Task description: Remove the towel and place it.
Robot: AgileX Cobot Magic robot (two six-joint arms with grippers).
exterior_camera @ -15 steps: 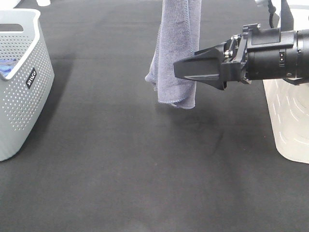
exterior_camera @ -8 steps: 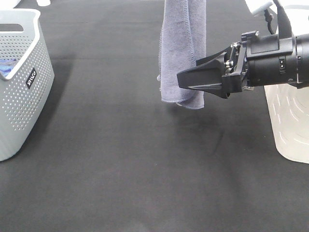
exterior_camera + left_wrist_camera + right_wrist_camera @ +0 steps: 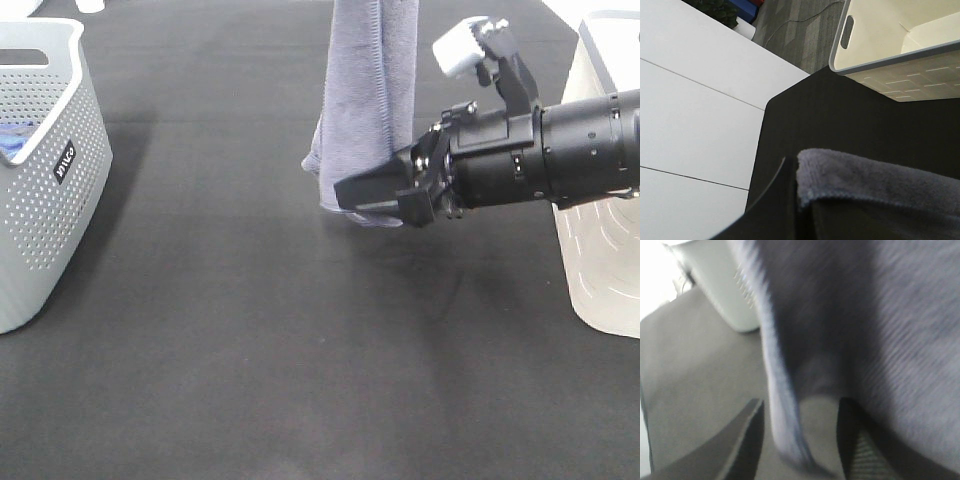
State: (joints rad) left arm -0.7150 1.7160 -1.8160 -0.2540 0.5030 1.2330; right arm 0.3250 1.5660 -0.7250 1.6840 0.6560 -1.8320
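Exterior high view shows the towel hanging as a long folded strip from beyond the picture's top edge, its bunched lower end well above the black table, near the middle and well apart from the grey perforated basket at the left, where a scrap of blue cloth shows over the rim; what holds the upper end lies outside this view. The left wrist view supplies it: a thick folded hem of the towel lies right against the dark finger of the left gripper, which is closed and pinching the cloth, with the white basket standing on the black surface beyond. The right arm reaches in from the right, nearly level and dipping slightly, passing in front of the white basket; the right gripper sits at the towel's lower end. Only the right wrist view, though blurred, looks down between its two fingers; they stand moderately apart with the towel's hanging edge between them; whether either pad touches the cloth cannot be told.
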